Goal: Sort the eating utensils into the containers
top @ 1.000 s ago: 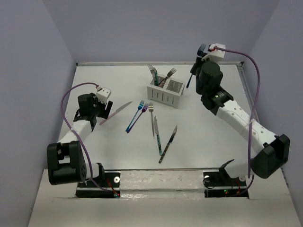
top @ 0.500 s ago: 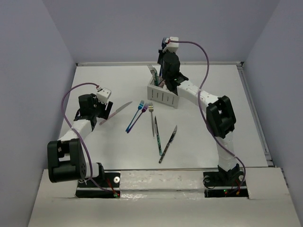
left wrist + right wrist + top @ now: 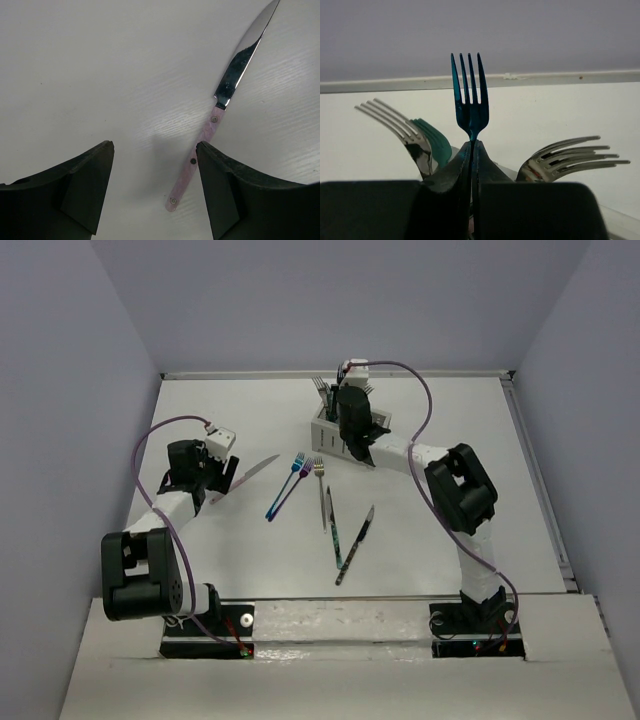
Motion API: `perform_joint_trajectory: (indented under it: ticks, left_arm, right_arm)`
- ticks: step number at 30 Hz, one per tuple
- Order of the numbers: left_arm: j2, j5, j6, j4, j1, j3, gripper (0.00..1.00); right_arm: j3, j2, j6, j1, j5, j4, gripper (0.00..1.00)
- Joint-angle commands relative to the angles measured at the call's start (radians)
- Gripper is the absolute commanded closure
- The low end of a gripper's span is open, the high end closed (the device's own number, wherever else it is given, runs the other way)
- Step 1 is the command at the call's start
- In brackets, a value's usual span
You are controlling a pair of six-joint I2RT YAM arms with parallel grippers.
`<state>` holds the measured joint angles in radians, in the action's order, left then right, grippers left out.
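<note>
Teal-blue fork (image 3: 470, 107) stands upright, pinched between the pressed-together fingers of the right gripper (image 3: 471, 155) over the white caddy (image 3: 325, 435) at far centre, where other forks (image 3: 395, 120) lean. Left gripper (image 3: 155, 170), jaws spread, hovers over the pink-handled knife (image 3: 222, 102) lying on the left of the table (image 3: 240, 410)

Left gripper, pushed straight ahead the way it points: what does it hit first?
Likely the white table: the left gripper faces down with open jaws, and the pink-handled silver table knife lies just inside one finger, which may clip the handle; depth is unclear.
</note>
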<state>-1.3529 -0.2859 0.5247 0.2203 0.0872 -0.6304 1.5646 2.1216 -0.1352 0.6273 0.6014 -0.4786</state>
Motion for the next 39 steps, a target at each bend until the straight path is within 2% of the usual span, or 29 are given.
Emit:
perform_joint_trajectory:
  ticks: [1,3,6,8,11,16,23,25,28,31,32,35,36,37,39]
  left_arm:
    - [-0.002,-0.002,0.026,0.024,0.008,-0.026,0.20]
    - [-0.006,-0.019,0.047,0.016,0.006,-0.034,0.20]
    - [-0.035,-0.056,0.110,-0.051,0.008,-0.070,0.20]
    - [-0.061,-0.105,0.158,-0.103,0.006,-0.122,0.19]
    - [-0.142,-0.165,0.198,-0.257,0.003,-0.225,0.18]
    - [-0.276,-0.157,0.260,-0.464,-0.012,-0.328,0.18]
    - [-0.321,-0.177,0.331,-0.541,-0.060,-0.348,0.20]
    - [-0.363,-0.188,0.337,-0.608,-0.061,-0.377,0.26]
    - [-0.388,-0.156,0.333,-0.611,-0.061,-0.379,0.28]
    - [-0.431,-0.133,0.324,-0.624,-0.060,-0.390,0.43]
    - [-0.446,-0.131,0.321,-0.631,-0.061,-0.399,0.53]
    - [-0.454,-0.139,0.314,-0.630,-0.063,-0.410,0.72]
    - [-0.451,-0.142,0.307,-0.630,-0.063,-0.413,0.90]
    - [-0.448,-0.147,0.302,-0.630,-0.063,-0.414,1.00]
    - [-0.421,-0.159,0.282,-0.613,-0.063,-0.413,1.00]
  right_arm:
    - [-0.046,-0.070,-0.004,0.005,-0.015,-0.077,0.86]
    - [-0.067,-0.095,0.009,0.014,-0.031,-0.075,0.64]
    - [-0.092,-0.152,0.028,0.023,-0.060,-0.049,0.47]
    - [-0.106,-0.196,0.034,0.023,-0.069,-0.029,0.43]
    - [-0.132,-0.265,0.034,0.023,-0.098,0.017,0.39]
    - [-0.169,-0.368,0.023,0.023,-0.159,0.098,0.36]
    - [-0.196,-0.443,-0.018,0.023,-0.173,0.192,0.36]
    - [-0.216,-0.469,-0.030,0.023,-0.183,0.213,0.36]
    - [-0.239,-0.485,-0.041,0.023,-0.181,0.225,0.36]
    - [-0.256,-0.508,-0.047,0.023,-0.176,0.233,0.36]
    - [-0.264,-0.515,-0.049,0.023,-0.176,0.235,0.36]
    - [-0.275,-0.537,-0.052,0.023,-0.173,0.236,0.36]
    - [-0.284,-0.542,-0.052,0.023,-0.169,0.236,0.36]
    - [-0.288,-0.549,-0.052,0.023,-0.167,0.238,0.36]
    - [-0.305,-0.571,-0.064,0.023,-0.166,0.244,0.36]
